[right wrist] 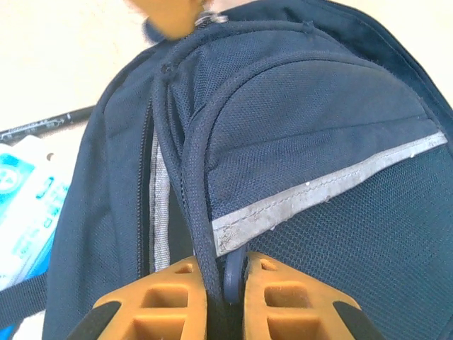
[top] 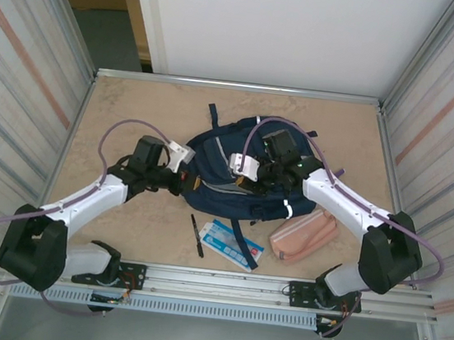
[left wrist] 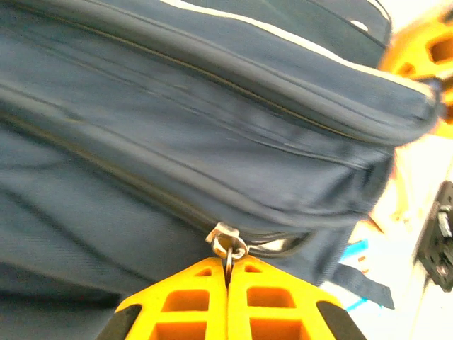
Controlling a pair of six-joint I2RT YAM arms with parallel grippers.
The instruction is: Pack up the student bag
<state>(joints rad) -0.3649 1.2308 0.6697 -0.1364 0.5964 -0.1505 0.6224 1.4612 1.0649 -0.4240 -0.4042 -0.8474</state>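
The beige tabletop (top: pixel 136 101) is boxed in by a metal rim and ribbed walls on both sides. There is bare room along the far edge and in the far corners, but the near strip in front of the arm bases is crowded. The navy blue fabric student bag (top: pixel 216 156) with thin white stripes lies in the middle of the table, its straps spilling toward the far edge.

The salmon-pink fabric pouch (top: pixel 303 236) sits just beside the bag's near right corner. A blue-and-white flat packet (top: pixel 230 243) lies near it with a dark bag strap across it. A thin black pen (top: pixel 196 235) lies beside the packet.

The left gripper (left wrist: pixel 228 265) is clenched on the small metal zipper pull (left wrist: pixel 226 241) at the bag's left side. The right gripper (right wrist: pixel 226 273) pinches a corded seam of the bag between its orange fingers.

From above, both wrists cover the fingertips and the bag's middle. The packet's print is too small to read.
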